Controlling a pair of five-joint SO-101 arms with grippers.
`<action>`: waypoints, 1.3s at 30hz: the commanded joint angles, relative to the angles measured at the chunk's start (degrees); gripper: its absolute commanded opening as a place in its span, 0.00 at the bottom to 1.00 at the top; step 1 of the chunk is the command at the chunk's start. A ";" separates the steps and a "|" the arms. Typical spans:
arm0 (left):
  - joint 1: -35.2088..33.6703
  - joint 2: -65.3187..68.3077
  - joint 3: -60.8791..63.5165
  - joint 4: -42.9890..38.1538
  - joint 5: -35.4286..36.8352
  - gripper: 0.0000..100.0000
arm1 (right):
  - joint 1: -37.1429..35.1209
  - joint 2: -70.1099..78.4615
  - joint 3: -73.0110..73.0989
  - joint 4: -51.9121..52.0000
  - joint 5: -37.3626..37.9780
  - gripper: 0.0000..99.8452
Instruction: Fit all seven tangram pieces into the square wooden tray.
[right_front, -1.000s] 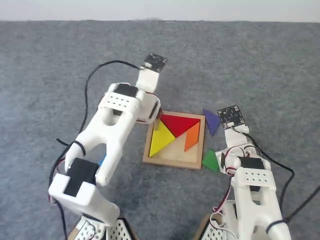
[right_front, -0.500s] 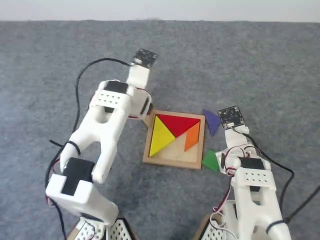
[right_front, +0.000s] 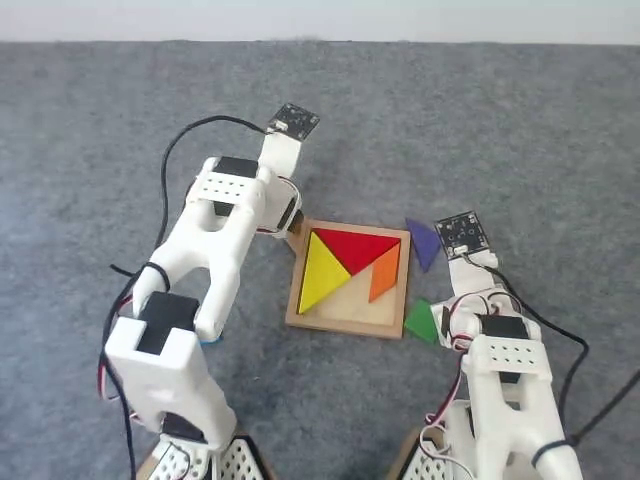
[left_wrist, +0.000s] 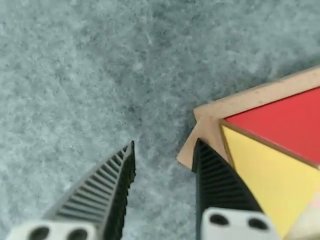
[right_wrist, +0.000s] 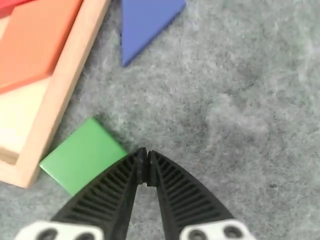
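Note:
The square wooden tray (right_front: 346, 320) lies mid-table and holds a red triangle (right_front: 357, 246), a yellow triangle (right_front: 322, 273) and an orange piece (right_front: 385, 273). My left gripper (left_wrist: 165, 145) is open just off the tray's far left corner (left_wrist: 205, 114), one finger (left_wrist: 215, 175) against the rim, nothing between the fingers. A green square (right_wrist: 82, 156) and a blue-purple triangle (right_wrist: 145, 20) rest on the carpet beside the tray's right rim (right_wrist: 65, 85). My right gripper (right_wrist: 142, 155) is shut and empty, its tips beside the green square (right_front: 422, 320).
Grey carpet covers the table, with free room on every side of the tray. A sliver of a light blue piece (right_front: 207, 341) peeks out under the left arm. Black cables trail from both arms.
The left arm has drawn back to the left off the tray's corner, and the yellow triangle now shows whole in the tray. The right arm has not moved.

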 joint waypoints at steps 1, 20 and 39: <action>0.53 -0.35 -2.86 -0.70 -0.97 0.18 | -0.31 -1.01 -0.44 -0.48 0.70 0.01; 11.78 -0.62 1.98 4.31 0.70 0.18 | -0.40 -1.01 -0.44 -0.48 0.70 0.01; 10.81 -2.73 5.85 1.23 1.85 0.18 | -0.40 -1.19 -0.44 -0.40 0.70 0.01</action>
